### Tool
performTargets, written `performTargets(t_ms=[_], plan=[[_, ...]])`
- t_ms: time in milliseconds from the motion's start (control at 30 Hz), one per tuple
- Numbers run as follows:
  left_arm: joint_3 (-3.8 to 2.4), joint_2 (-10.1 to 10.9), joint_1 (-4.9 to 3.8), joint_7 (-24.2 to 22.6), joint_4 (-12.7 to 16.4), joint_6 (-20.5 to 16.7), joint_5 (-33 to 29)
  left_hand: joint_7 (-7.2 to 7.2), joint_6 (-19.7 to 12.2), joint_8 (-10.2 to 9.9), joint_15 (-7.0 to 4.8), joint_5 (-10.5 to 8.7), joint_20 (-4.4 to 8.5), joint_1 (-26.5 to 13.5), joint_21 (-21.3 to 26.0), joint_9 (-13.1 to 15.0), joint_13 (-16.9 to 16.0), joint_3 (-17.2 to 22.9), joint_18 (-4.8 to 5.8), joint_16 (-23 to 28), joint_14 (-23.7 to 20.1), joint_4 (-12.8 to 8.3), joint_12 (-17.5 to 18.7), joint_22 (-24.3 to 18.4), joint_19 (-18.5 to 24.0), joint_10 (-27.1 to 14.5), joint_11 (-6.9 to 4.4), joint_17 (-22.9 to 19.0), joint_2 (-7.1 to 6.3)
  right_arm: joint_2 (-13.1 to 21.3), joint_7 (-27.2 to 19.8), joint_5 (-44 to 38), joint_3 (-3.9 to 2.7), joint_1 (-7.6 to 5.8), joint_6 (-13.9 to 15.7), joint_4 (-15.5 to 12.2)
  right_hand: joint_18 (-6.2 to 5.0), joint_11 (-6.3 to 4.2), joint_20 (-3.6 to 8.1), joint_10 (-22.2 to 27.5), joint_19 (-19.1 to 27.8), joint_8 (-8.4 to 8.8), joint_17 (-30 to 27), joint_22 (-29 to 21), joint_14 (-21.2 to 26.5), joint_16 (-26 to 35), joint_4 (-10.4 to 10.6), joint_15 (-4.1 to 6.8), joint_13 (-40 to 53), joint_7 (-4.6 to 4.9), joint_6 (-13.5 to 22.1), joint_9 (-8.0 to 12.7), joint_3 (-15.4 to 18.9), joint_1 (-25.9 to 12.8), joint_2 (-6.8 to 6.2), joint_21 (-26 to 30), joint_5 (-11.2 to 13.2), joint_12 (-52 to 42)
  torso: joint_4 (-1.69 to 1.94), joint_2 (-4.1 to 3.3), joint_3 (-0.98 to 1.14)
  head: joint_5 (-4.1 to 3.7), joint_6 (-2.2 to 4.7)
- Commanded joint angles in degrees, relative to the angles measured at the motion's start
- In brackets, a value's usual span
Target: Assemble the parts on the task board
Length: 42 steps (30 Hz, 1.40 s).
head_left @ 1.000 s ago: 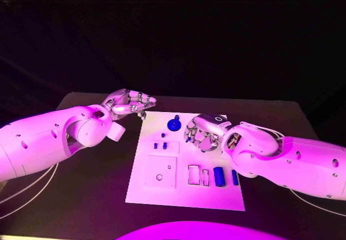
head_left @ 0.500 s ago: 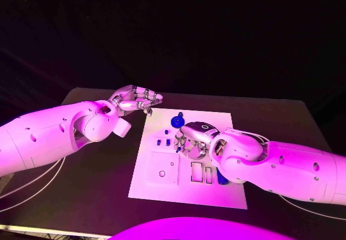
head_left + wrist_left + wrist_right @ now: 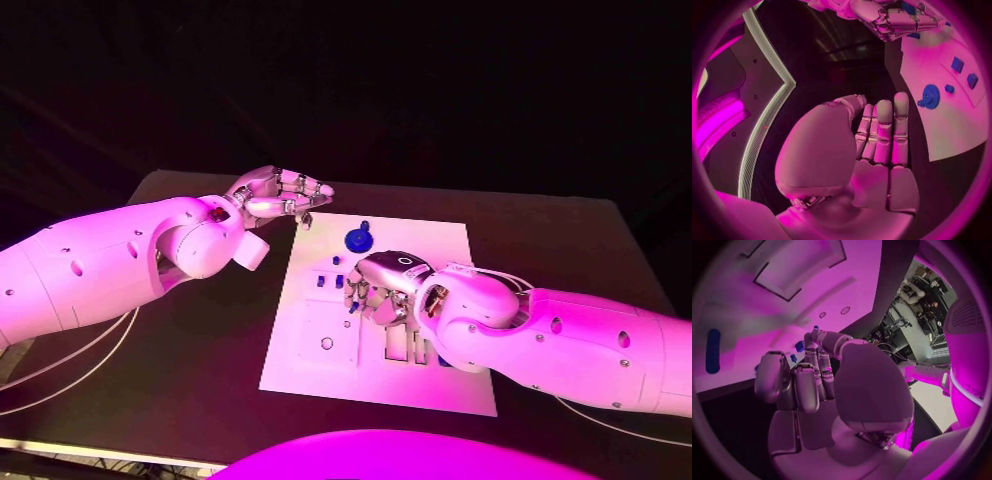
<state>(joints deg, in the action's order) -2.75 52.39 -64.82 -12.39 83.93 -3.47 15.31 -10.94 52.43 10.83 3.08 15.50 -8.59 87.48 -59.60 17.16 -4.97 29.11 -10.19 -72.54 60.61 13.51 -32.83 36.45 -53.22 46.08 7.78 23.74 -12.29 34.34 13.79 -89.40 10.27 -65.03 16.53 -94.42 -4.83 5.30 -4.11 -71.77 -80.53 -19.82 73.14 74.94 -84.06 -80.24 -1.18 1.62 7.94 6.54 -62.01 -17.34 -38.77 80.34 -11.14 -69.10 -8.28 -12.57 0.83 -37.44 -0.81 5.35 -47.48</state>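
The white task board (image 3: pixel 447 255) lies in the middle of the black table. A round blue part (image 3: pixel 358 239) sits near its far edge, and two small blue parts (image 3: pixel 330 282) stand further in on the left. My right hand (image 3: pixel 384 290) hovers low over the board's middle with its fingers curled down, and a small blue part (image 3: pixel 795 354) shows between thumb and fingertips. My left hand (image 3: pixel 280 196) hangs by the board's far left corner, fingers curled in, holding nothing. The left wrist view shows the board (image 3: pixel 942 120), the round part (image 3: pixel 929 96) and my right hand (image 3: pixel 893 20).
Rectangular recesses (image 3: pixel 397 345) and a square plate with a hole (image 3: pixel 327 335) lie on the board's near half, partly under my right forearm. A long blue part (image 3: pixel 712 351) rests on the board. Black table (image 3: pixel 188 340) surrounds the board.
My right hand has moved across the board toward its left and near side, with the small blue part. The left hand has barely moved. The camera has shifted slightly.
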Motion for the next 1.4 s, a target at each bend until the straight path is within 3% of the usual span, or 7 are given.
performTargets(t_ms=[33,1400], plan=[[-0.04,-0.2,-0.08,-0.1,0.1,1.1,-0.2,0.01,-0.2,0.2,0.38,-0.26,-0.27,-0.4,0.3,0.1,0.1,0.3,-0.43,-0.1,-0.2,0.0,-0.4,-0.1,0.0,-0.3,0.12,-0.1,-0.05,-0.3,0.2,-0.7,0.01,0.31,-0.8,-0.1,0.14,-3.02,0.18,-3.3,0.4,-0.20,-0.1,3.6,-2.8,-0.1,0.1,0.39,0.1,0.18,-0.3,-0.1,-0.4,-0.5,0.04,0.2,0.0,0.0,0.07,-0.01,0.04,0.09,-0.14],[-0.02,-0.3,-0.08,0.2,-0.4,1.2,-0.2,0.02,-0.2,0.3,0.39,-0.28,-0.30,-0.6,0.4,0.2,0.0,0.4,-0.44,-0.2,-0.1,-0.2,-0.6,-0.1,-0.1,-0.4,0.11,-0.1,-0.05,-1.0,0.5,-1.2,0.30,1.22,-2.5,0.3,0.13,-3.02,0.18,-3.3,0.4,-0.20,-0.2,3.6,-2.8,0.0,0.0,0.39,0.2,0.18,-0.2,-0.1,-0.5,-0.6,0.05,0.2,0.0,0.1,-0.02,0.00,0.01,0.08,-0.54]])
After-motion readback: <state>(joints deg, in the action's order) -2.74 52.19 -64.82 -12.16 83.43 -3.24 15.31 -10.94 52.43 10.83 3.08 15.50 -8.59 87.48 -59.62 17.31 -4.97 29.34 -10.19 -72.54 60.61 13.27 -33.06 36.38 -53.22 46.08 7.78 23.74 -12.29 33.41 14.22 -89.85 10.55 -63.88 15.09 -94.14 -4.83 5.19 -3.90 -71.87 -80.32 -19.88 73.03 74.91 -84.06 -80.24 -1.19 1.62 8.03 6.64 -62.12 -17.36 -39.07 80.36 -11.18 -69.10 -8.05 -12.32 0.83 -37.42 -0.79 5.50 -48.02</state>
